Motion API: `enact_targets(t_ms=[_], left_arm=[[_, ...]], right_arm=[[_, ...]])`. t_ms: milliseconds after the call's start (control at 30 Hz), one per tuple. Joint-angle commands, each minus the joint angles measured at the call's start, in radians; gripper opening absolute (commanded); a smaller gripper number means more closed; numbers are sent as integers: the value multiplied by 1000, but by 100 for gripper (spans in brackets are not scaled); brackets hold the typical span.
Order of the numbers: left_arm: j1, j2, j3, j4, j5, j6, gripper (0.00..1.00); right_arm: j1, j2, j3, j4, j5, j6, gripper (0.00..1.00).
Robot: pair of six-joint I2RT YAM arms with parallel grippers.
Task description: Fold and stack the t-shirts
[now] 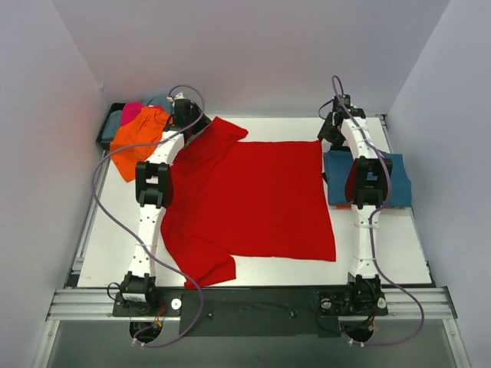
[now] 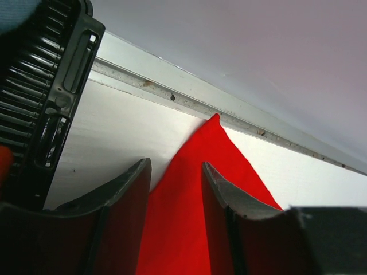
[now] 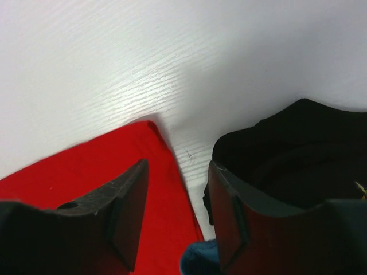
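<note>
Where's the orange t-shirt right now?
In the top view, the orange t-shirt lies at the far left corner of the table, spilling from the black bin beside the pink t-shirt, just left of the red t-shirt.

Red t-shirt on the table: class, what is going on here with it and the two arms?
Two robot arms are working on the red t-shirt, which lies spread flat on the table. The left claw hangs open over its far left sleeve and the right claw hangs open over its far right corner. Neither grips the cloth. A folded teal t-shirt lies to the right, and an orange t-shirt and a pink t-shirt lie heaped at the far left.
</note>
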Motion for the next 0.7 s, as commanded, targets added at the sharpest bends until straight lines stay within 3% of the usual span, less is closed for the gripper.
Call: enact_targets(t_ms=[0, 167, 300, 367, 500, 633, 667], left_arm=[[-2, -48, -1, 40, 4, 78, 51], [-20, -255, -173, 152, 72, 121, 56], [-42, -376, -170, 61, 62, 152, 57], [-46, -474, -249, 37, 55, 159, 58], [-66, -739, -545, -23, 32, 133, 58], [-115, -1076, -1029, -17, -60, 93, 58], [-126, -1187, -1085, -9, -74, 90, 58]], right_arm=[[27, -175, -52, -14, -53, -26, 44], [90, -355, -267, 86, -46, -25, 47], [132, -485, -375, 89, -53, -5, 47], [151, -580, -547, 115, -49, 21, 46], [177, -874, -900, 224, -35, 109, 47], [197, -1103, -1205, 304, -36, 175, 47], [203, -1142, -1243, 307, -35, 172, 47]])
